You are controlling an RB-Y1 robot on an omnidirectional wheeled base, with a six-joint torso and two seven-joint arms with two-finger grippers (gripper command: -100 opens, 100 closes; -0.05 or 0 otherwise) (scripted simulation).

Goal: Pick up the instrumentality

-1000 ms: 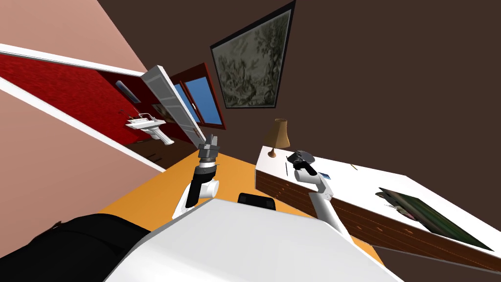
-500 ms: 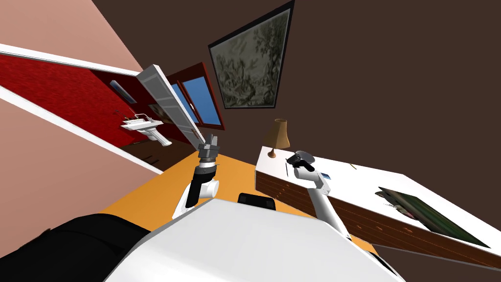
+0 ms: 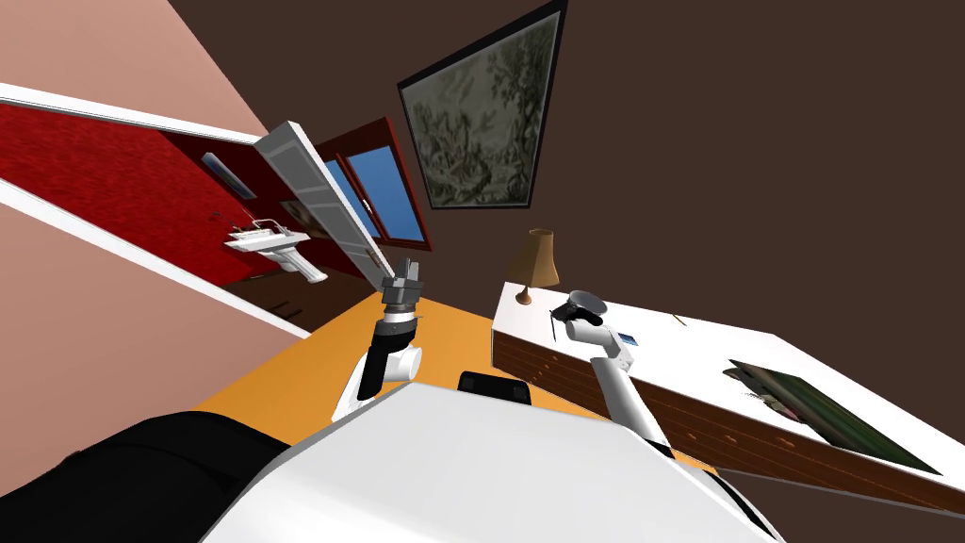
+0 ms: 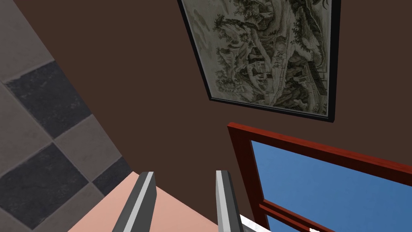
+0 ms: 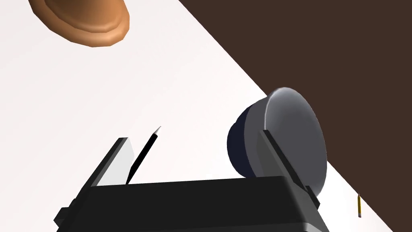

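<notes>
- Right gripper (image 5: 193,135) hung low over the white desk (image 5: 80,100), fingers spread wide, nothing held.
- Pen (image 5: 145,155), black with a pale tip, lay flat on the desk between the fingers, close against one of them and off-centre. I took it as the target. The task word is vague, so that's a judgement.
- Dark round thing (image 5: 289,133) with a grey domed face sat near the desk's back edge, just behind the other finger. Couldn't tell if they touched.
- Gripper pointed roughly along the pen, so the fingers would close across its thin shaft. That suits something that lies flat and can roll.
- Risk: with the pen so near one finger, closing would likely shove it sideways first, and the other finger might clip the round thing.
- Lamp (image 5: 80,20) base stood further along the desk, well clear. Pencil (image 5: 359,205) lay apart by the back edge.
- Left gripper (image 4: 185,173) was raised over the orange floor (image 3: 302,377), away from the desk, fingers parted on nothing. Looked parked to keep out of the way.
- Step: still approaching and lining up above the pen. Pick not yet done.
</notes>
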